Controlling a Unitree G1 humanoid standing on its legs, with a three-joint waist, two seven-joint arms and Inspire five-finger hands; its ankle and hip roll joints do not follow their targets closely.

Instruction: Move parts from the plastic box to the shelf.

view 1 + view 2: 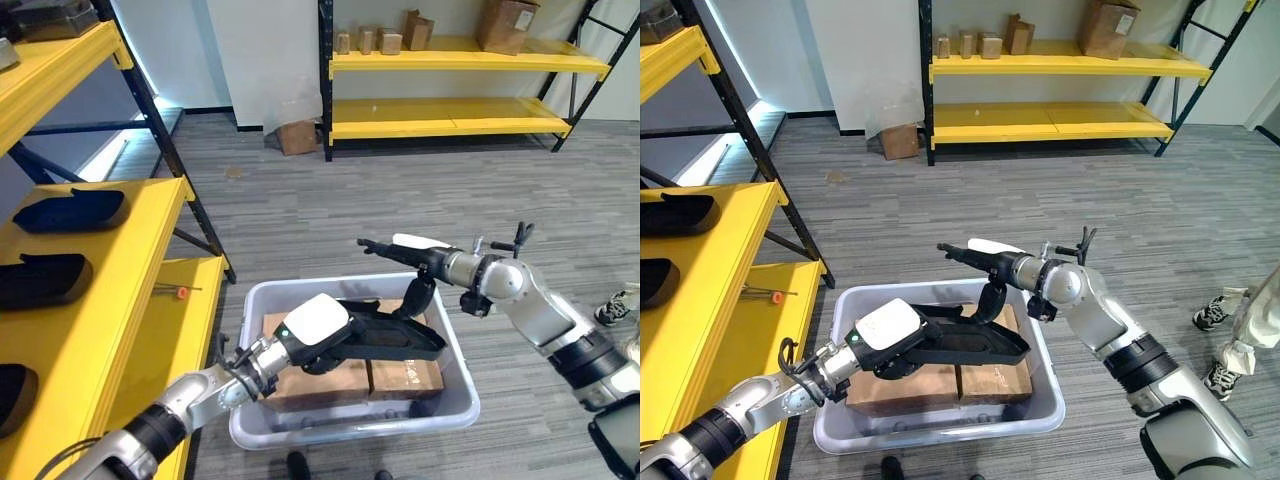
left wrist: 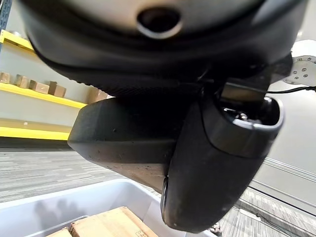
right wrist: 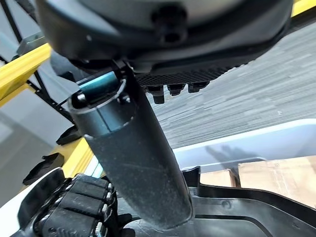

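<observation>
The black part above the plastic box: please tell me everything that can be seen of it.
The black part is a long, flat, curved moulding with raised edges, apparently matte plastic. It lies roughly level above the cardboard boxes inside the grey plastic box. The left robot hand is curled round its left end. The right robot hand reaches in from the right, fingers straight, its thumb pointing down at the part's far edge; contact there is unclear.

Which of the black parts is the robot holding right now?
The long black part over the plastic box, held by the left hand; the others lie on the yellow shelf.
</observation>
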